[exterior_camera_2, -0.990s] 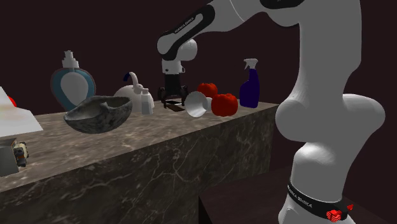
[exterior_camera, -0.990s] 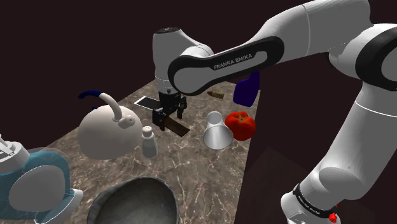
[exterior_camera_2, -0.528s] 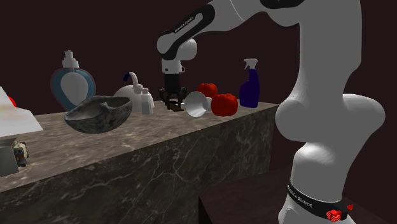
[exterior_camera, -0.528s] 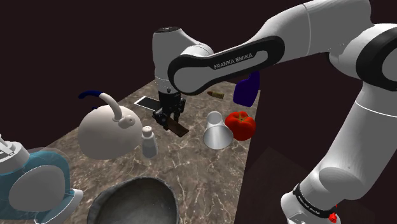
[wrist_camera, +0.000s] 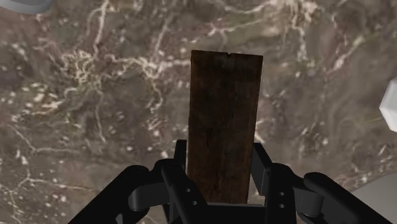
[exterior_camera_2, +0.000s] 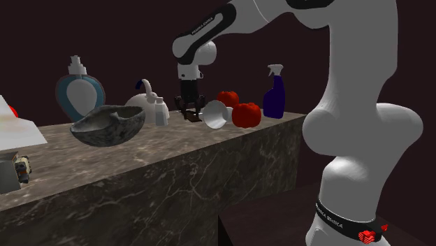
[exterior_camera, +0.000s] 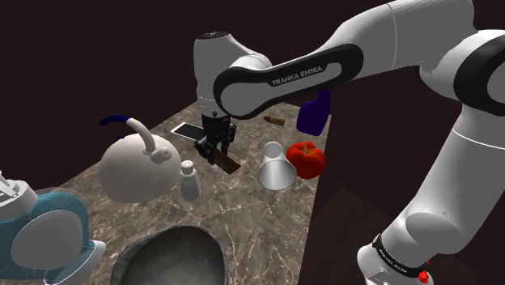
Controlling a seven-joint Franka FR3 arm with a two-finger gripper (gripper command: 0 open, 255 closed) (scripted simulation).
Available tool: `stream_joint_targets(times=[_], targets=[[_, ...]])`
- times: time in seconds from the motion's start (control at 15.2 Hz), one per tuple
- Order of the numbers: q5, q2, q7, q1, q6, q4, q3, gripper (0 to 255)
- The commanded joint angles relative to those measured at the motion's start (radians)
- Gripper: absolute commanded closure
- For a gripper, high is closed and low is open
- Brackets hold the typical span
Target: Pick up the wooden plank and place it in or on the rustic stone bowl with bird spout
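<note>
We see the black pincer (wrist_camera: pixel 221 167) clamped on one end of the dark wooden plank (wrist_camera: pixel 224 114), close to the marble worktop (exterior_camera: pixel 251 206); the grasp looks made, so we judge the next move is lifting it clear and carrying it to the stone bowl (exterior_camera_2: pixel 108 124).

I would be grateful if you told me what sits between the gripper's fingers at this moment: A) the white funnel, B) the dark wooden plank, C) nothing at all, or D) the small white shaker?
B: in the wrist view the gripper clasps the dark wooden plank by its two long sides, with the marbled counter behind it.
</note>
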Motion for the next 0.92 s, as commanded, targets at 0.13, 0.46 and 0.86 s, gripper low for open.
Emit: stream_joint_targets(times=[0.13,0.46,0.86], targets=[[0.011,-0.014,-0.010,-0.002,-0.048,0.036,0.002,255],[0.023,-0.028,-0.019,-0.003,-0.111,0.089,0.005,255],[0.031,-0.036,-0.027,-0.002,-0.189,0.160,0.007,255]])
